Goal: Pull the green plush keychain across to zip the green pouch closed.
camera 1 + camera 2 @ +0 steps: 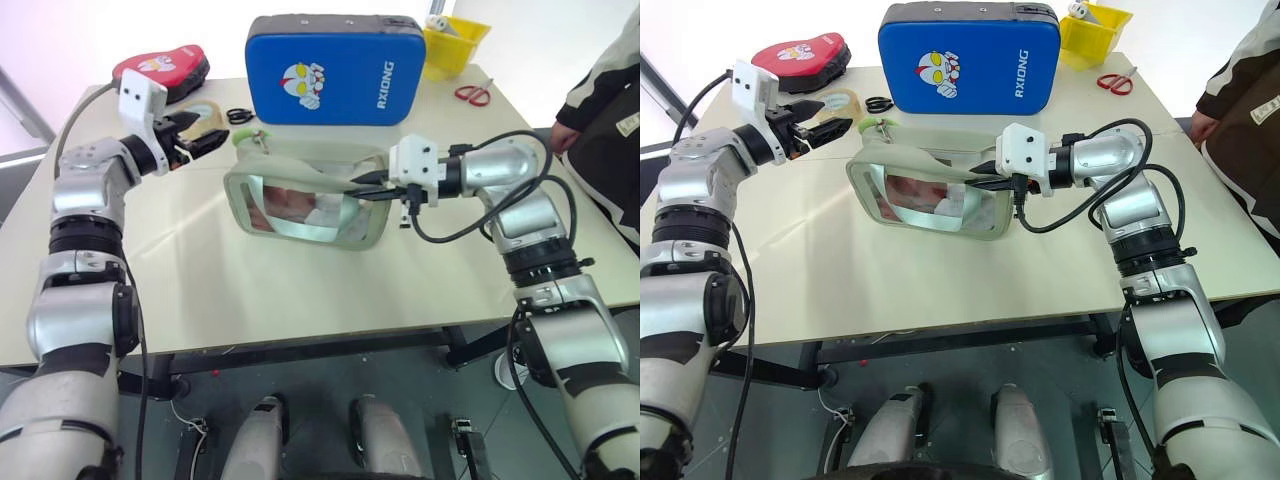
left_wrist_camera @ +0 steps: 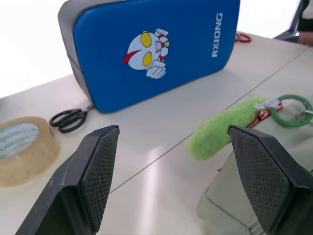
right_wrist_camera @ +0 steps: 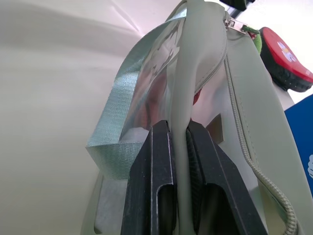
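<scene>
— Where is the green pouch [image 1: 305,205] sitting?

— It is lying on the pale table [image 1: 300,290], near the middle, clear window facing up with reddish and white contents showing through. Just behind it the blue cartoon-faced pad [image 1: 335,68] is standing on edge.

— What is your right gripper [image 1: 362,185] doing?

— I am reaching in from the right, and my two black fingers are pressed together on a fold of the pouch's sage fabric at its right end; in the right wrist view the fabric is running up between the pads.

— And your left gripper [image 1: 195,135]?

— I am holding it spread wide, gripping nothing, off the pouch's left end and above the table. The roll of tape [image 2: 22,147] and the black scissors [image 2: 68,119] are lying near it.

— Where is the green plush keychain [image 2: 227,128]?

— It is resting on the table at the pouch's far left corner, joined to a small green ring [image 2: 292,110], lying ahead of my open left fingers [image 2: 100,171] and not touching them

— Anything else?

— A red pad [image 1: 160,70], a yellow bin [image 1: 455,45] and red scissors [image 1: 473,93] at the far edge, and a person's sleeve [image 1: 600,90] at the right
</scene>
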{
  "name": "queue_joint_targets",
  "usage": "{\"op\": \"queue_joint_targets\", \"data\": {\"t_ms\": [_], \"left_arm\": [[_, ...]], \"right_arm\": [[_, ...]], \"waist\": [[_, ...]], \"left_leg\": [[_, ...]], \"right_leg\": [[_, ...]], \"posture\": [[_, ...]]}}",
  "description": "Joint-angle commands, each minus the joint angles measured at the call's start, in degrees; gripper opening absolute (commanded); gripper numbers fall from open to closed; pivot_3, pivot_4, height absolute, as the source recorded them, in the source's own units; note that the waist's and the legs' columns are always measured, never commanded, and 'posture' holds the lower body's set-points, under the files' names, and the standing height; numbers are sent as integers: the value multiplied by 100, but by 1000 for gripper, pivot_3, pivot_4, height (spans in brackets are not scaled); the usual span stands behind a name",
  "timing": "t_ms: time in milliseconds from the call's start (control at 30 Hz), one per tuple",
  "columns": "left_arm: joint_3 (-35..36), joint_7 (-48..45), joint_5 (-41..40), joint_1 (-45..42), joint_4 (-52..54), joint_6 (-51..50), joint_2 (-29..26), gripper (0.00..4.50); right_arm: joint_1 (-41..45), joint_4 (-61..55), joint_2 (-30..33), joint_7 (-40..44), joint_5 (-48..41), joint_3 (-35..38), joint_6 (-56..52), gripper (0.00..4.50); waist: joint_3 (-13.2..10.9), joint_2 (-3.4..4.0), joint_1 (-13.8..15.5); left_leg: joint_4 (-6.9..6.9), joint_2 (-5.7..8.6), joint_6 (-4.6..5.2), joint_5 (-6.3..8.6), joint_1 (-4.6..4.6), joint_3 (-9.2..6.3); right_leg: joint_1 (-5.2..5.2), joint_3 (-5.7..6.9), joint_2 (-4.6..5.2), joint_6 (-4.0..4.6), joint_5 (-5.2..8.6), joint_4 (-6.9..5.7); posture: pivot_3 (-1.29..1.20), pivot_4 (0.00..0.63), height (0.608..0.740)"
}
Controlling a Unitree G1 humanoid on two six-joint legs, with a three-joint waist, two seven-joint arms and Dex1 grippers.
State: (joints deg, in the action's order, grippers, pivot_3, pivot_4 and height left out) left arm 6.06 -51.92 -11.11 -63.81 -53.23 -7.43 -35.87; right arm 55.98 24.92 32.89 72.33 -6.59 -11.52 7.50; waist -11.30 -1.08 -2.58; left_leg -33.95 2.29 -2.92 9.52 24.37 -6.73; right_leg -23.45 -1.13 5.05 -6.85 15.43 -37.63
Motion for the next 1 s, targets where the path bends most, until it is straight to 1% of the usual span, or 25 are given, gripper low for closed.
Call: {"op": "queue_joint_targets", "data": {"t_ms": [33, 200, 467, 600, 767, 933, 1000], "left_arm": [[-161, -11, 331, -264, -198, 581, -58, 3788], [-367, 123, 737, -507, -723, 1208, -94, 3788], [-491, 257, 1039, -773, -1203, 1655, 85, 3788], [-538, 242, 1166, -838, -1347, 1784, 86, 3788], [-668, -93, 1358, -907, -1478, 1901, 2, 3788], [-727, 126, 1532, -1022, -1652, 2044, 120, 3788], [-752, 79, 1575, -1068, -1714, 2061, 190, 3788]], "right_arm": [[43, -259, 45, 5, -121, 182, -35, 0], [13, -387, 47, 14, -150, 191, -122, 0], [-82, -588, 70, 2, -192, 204, -250, 0], [-119, -666, 77, -6, -204, 215, -306, 0], [-127, -681, 83, -15, -201, 219, -336, 0], [-133, -702, 67, -16, -211, 210, -344, 0], [-138, -724, 60, -12, -219, 203, -356, 0]], "waist": [[0, 0, 1], [0, 0, 0], [0, 0, -4], [0, 0, -6], [0, 0, -2], [0, 0, 1], [0, 0, 1]], "left_leg": [[0, 0, 0, 0, 0, 0], [0, 0, 0, 0, 1, 0], [0, 0, 1, 0, 1, 0], [0, 0, 1, 0, 1, 0], [0, 1, 1, 0, 1, 0], [0, 1, 1, 0, 1, 0], [0, 1, 1, 0, 1, 0]], "right_leg": [[0, 0, 0, 0, 0, 0], [-1, 0, 0, -1, 0, 0], [-1, 0, 0, -2, -1, 0], [-1, 1, -1, -2, -1, -1], [-1, 1, -1, -2, -1, 0], [0, 1, -1, -2, -1, 0], [0, 1, -1, -2, -1, -1]], "posture": [[0, 150, 740], [0, 150, 740], [0, 150, 740], [0, 150, 740], [0, 150, 740], [0, 150, 740], [0, 150, 740]]}}
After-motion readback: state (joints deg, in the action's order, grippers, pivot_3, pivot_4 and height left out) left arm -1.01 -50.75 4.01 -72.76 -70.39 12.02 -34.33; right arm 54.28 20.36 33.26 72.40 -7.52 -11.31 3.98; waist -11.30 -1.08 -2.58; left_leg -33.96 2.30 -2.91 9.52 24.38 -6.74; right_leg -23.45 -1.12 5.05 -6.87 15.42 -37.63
